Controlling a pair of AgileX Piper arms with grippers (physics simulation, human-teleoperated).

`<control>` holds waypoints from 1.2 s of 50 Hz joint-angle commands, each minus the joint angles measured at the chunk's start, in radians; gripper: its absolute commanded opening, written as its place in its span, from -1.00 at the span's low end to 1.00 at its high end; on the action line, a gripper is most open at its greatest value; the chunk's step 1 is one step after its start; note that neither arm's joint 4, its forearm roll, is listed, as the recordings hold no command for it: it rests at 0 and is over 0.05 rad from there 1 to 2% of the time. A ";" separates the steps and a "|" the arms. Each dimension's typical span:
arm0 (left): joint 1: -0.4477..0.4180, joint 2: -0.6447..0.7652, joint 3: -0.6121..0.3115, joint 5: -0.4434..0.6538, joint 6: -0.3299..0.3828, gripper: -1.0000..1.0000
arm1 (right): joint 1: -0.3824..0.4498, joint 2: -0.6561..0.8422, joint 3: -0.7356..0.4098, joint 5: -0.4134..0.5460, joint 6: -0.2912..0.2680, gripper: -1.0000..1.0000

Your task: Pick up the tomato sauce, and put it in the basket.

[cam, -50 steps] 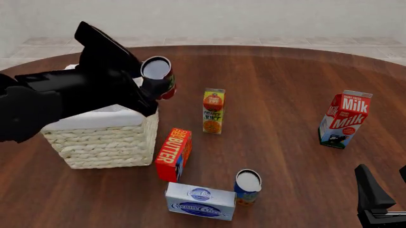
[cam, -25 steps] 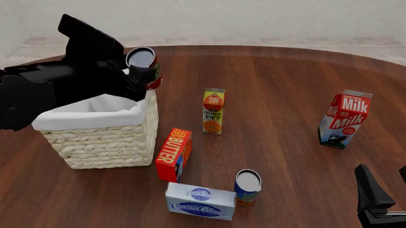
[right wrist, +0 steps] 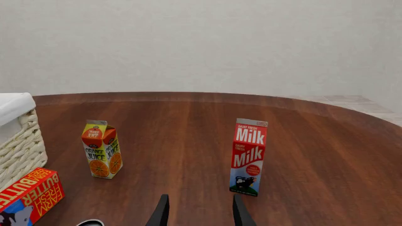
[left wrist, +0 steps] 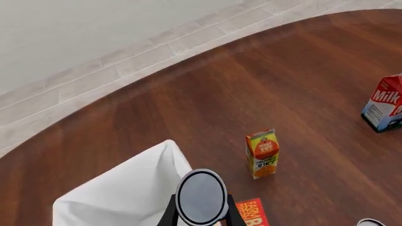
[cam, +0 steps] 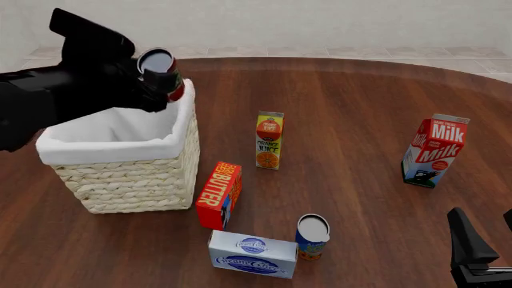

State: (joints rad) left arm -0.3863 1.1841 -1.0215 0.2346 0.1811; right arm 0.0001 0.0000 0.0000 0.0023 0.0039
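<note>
In the upper left of the front frame, the black left gripper [cam: 157, 81] holds its fingers clamped on the small red-labelled tomato sauce can [cam: 162, 74] above the far right rim of the cream wicker basket [cam: 128, 174], while the right gripper [right wrist: 199, 213] stands apart, empty.

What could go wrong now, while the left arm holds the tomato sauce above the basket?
1. The tomato sauce, clamped in the left end effector, sits over the right rim of the basket, not its middle. Released here, it may hit the rim and fall outside.
2. The can is tilted, so it might tumble on landing.
3. If it drops outside, it might topple the nearby butter box.
</note>
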 commanded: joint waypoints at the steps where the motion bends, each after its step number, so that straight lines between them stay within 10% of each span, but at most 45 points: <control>1: 0.050 0.002 -0.020 0.000 0.007 -1.00 | -0.001 0.002 0.000 -0.002 -0.002 1.00; 39: 0.197 0.034 0.012 -0.032 0.050 -1.00 | -0.001 0.002 0.000 -0.002 -0.002 1.00; 60: 0.244 0.049 -0.080 0.132 0.153 -1.00 | -0.001 0.002 0.000 -0.002 -0.002 1.00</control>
State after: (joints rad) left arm -0.1591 1.2296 -1.0639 0.3035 0.2768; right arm 0.0001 0.0000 0.0000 0.0023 0.0038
